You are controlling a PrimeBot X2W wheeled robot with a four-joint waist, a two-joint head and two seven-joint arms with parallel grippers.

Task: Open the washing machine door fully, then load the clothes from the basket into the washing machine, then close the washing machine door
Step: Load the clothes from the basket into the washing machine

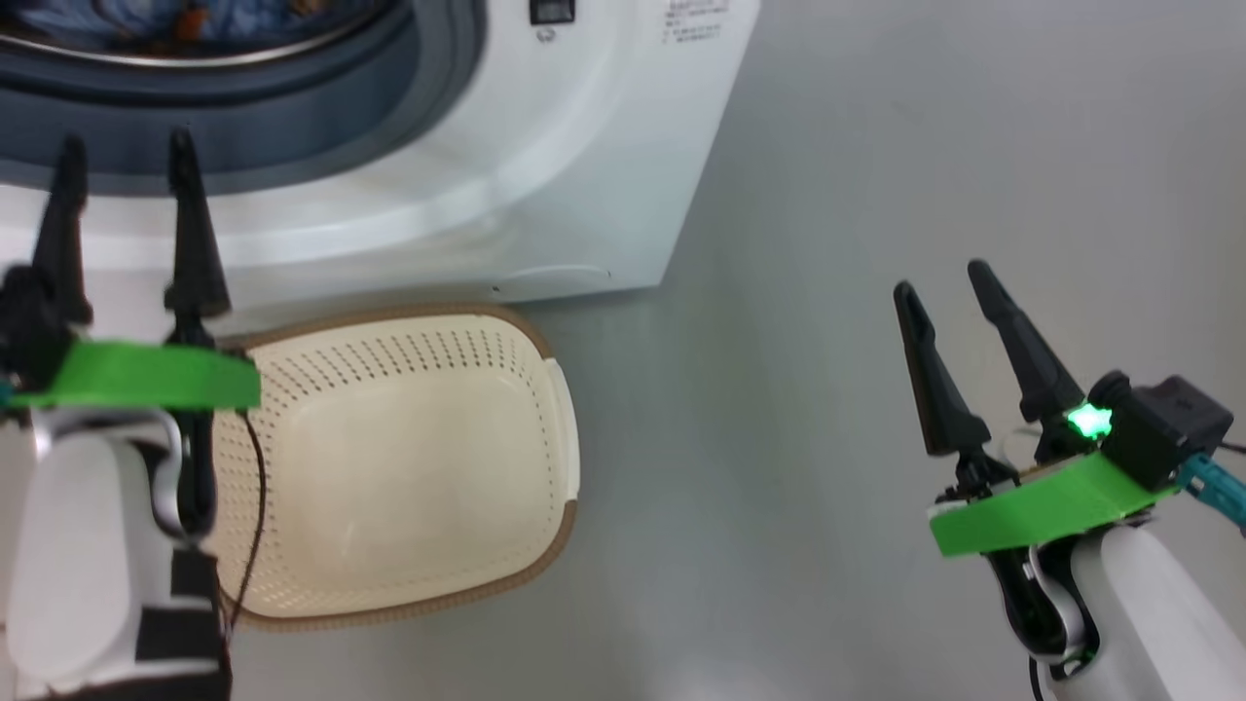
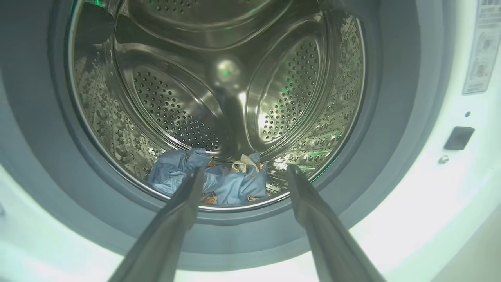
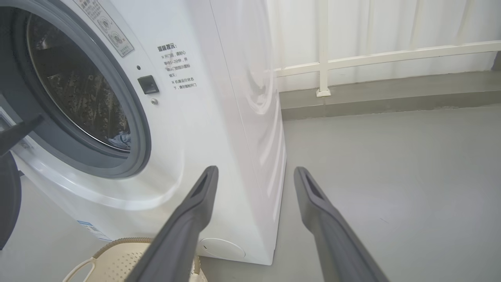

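The left claw (image 1: 125, 146) is held in front of the washing machine (image 1: 545, 175), its two dark fingers spread apart and pointing at the round opening. In the left wrist view the left claw (image 2: 244, 170) holds nothing, and the clothes (image 2: 231, 186) lie beyond its fingertips, well inside. They form a crumpled light blue heap with bits of cream and orange, resting at the bottom of the steel drum (image 2: 195, 98) just behind the grey gasket (image 2: 35, 137). The head view catches a strip of the same clothes (image 1: 146, 19) at its top edge.

The basket (image 1: 409, 467) sits on the grey floor (image 1: 876, 146) just in front of the machine's base, below and beside the left claw, its bare cream bottom showing.

The right claw (image 1: 939, 277) hangs over the floor well to the right of the basket, fingers parted and gripping nothing. In its own wrist view the right claw (image 3: 255, 169) faces the machine's front right corner. A dark rounded shape at that view's left edge may be the washing machine door (image 3: 8, 203), though too little of it shows to be sure
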